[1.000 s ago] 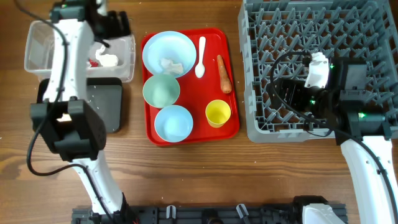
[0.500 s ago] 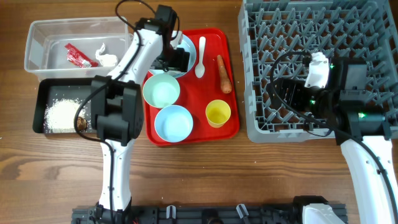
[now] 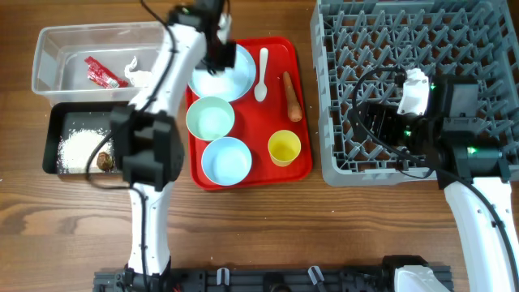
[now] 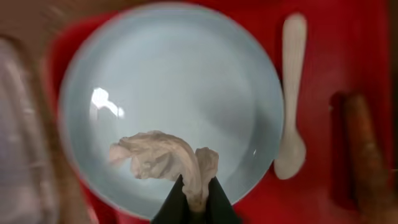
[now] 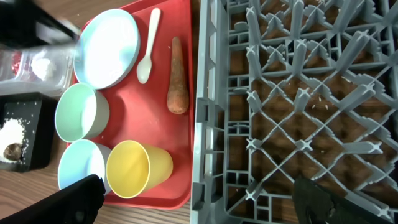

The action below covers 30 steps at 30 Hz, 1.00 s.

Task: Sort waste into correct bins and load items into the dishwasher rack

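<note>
White crumpled paper [image 4: 158, 155] hangs pinched in the closed tips of the left claw [image 4: 196, 202], over the pale blue plate [image 4: 186, 81] on the red tray [image 4: 320, 56]; right claw [image 5: 196, 186] spread wide over the rack [image 5: 298, 93].

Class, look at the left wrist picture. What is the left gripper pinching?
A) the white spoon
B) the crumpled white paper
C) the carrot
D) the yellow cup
B: the left gripper is shut on the crumpled white paper over the pale blue plate, while the white spoon and the carrot lie apart from it on the red tray.
</note>
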{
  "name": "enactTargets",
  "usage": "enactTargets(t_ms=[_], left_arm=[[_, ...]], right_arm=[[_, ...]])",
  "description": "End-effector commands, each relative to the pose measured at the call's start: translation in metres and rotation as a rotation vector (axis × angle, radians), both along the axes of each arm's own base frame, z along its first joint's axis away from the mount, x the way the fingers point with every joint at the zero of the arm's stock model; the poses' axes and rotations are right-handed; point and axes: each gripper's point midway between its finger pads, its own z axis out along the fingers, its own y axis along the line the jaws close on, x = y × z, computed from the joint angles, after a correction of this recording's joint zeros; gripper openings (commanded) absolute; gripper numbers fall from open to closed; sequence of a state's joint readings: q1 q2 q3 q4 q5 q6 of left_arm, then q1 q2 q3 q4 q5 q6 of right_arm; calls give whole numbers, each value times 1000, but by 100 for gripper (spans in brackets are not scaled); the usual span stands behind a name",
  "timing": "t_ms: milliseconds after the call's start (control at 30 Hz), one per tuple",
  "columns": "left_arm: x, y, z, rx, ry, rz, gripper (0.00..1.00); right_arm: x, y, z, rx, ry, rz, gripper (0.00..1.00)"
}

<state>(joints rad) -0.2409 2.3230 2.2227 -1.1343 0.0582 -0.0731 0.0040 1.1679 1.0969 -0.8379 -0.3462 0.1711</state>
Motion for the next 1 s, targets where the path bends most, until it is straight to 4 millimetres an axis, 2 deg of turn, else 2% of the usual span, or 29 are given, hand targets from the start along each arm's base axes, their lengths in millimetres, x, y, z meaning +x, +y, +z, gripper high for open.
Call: enactTargets(t_ms=[0, 33, 67, 100, 133, 167, 200, 233, 267, 300, 433, 467, 500, 533, 567, 600, 633, 667, 700, 733, 767, 833, 933, 967], left_arm=[[9, 76, 110, 64, -227, 198, 4], [7, 100, 107, 88, -208, 244, 4], [6, 123, 96, 101, -177, 286, 4], [8, 150, 78, 111, -144, 335, 4], [10, 168, 64, 116, -123, 368, 7], [14, 190, 40, 119, -96, 408, 28], [15, 201, 26, 121, -80, 427, 62], [15, 210, 13, 122, -56, 443, 100], [14, 214, 3, 114, -34, 448, 100], [14, 214, 2, 104, -30, 448, 100], [21, 209, 29, 95, -105, 441, 100], [20, 209, 35, 95, -116, 442, 88], [20, 209, 40, 93, -125, 443, 71], [20, 209, 47, 91, -138, 444, 34], [18, 207, 53, 86, -147, 440, 25], [17, 199, 62, 63, -156, 424, 30], [16, 189, 70, 30, -165, 404, 70], [15, 166, 85, -48, -187, 353, 94], [12, 129, 107, -147, -216, 270, 99], [7, 102, 117, -176, -220, 214, 99], [2, 86, 118, -178, -211, 185, 98], [-5, 61, 115, -172, -186, 138, 98], [-23, 6, 92, -142, -102, 35, 97], [-28, -6, 85, -136, -78, 10, 97]], right_arm=[[4, -1, 7, -17, -23, 2, 100], [5, -1, 7, -17, -24, 2, 100], [5, -1, 7, -17, -25, 2, 100], [5, -1, 7, -17, -25, 2, 100], [5, -1, 7, -18, -25, 2, 100], [5, -1, 7, -18, -25, 2, 100], [5, -1, 7, -18, -25, 2, 100], [5, -2, 7, -18, -26, 2, 100], [5, -2, 8, -18, -26, 2, 100], [5, -2, 8, -18, -29, 2, 99], [7, -2, 10, -18, -39, 2, 100], [7, -1, 10, -17, -39, 2, 100], [7, -1, 10, -17, -39, 2, 100], [7, -1, 10, -17, -39, 2, 100], [7, -1, 10, -17, -39, 2, 100], [7, -1, 10, -17, -39, 2, 100], [7, -1, 10, -17, -39, 2, 100], [7, -1, 10, -17, -39, 2, 100], [7, -1, 9, -17, -35, 2, 100], [6, -1, 8, -17, -31, 2, 100], [6, -1, 8, -17, -30, 2, 100], [5, -1, 8, -17, -29, 2, 100], [5, -1, 8, -17, -28, 2, 100], [5, -1, 8, -17, -28, 2, 100]])
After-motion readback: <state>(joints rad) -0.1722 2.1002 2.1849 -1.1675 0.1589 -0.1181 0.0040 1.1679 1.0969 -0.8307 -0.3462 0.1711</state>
